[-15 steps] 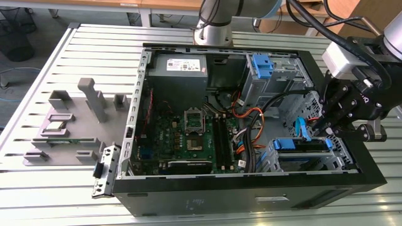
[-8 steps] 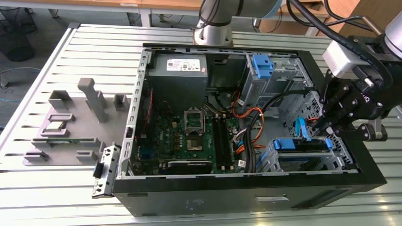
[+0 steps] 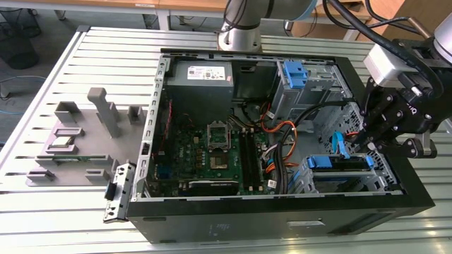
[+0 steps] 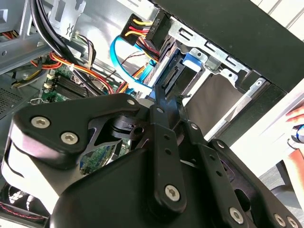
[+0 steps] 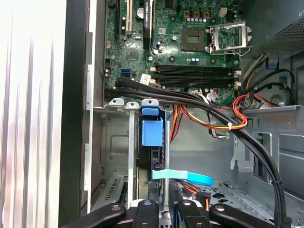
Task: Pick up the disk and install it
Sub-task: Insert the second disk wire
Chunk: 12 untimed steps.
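Exterior view, gripper (image 3: 372,138) above seated disk (image 3: 340,163)

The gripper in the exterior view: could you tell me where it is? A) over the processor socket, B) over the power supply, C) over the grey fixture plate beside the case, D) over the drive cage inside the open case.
D: the gripper hangs just above the blue-framed disk in the drive cage, at the exterior view's right of the open computer case.

**Metal, plastic, matt and gloss**

The gripper (image 3: 385,138) is matt black metal with bright steel screws. Below its jaws, the disk (image 5: 152,133) sits in glossy blue plastic. The case (image 3: 282,214) is matt black outside, bare grey sheet metal within. The table (image 3: 42,211) is ribbed, brushed aluminium.
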Each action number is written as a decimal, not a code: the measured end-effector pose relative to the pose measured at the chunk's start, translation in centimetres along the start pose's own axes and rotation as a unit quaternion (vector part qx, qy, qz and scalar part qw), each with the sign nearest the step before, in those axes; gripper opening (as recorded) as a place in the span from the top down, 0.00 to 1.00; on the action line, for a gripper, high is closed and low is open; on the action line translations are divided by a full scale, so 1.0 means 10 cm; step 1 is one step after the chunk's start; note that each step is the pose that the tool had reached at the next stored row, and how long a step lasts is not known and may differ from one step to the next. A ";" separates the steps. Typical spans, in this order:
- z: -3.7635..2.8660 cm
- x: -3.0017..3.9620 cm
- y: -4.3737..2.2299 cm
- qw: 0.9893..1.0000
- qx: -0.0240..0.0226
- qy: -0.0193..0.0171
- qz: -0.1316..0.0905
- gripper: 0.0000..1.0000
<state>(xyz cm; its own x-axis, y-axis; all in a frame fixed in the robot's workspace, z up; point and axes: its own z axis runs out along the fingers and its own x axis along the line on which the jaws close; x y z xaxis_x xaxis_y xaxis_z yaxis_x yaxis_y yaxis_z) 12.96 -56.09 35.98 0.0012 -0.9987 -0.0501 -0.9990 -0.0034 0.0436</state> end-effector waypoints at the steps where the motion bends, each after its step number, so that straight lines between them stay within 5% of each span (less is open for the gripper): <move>1: 0.000 0.000 -0.012 1.000 0.000 0.000 0.000 0.76; 12: -0.002 0.000 -0.065 1.000 0.000 0.000 0.000 0.76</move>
<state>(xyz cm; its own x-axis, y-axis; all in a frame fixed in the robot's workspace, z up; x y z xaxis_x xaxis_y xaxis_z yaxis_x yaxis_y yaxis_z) 13.61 -56.10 35.98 0.0012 -0.9987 -0.0505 -0.9990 -0.0034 0.0436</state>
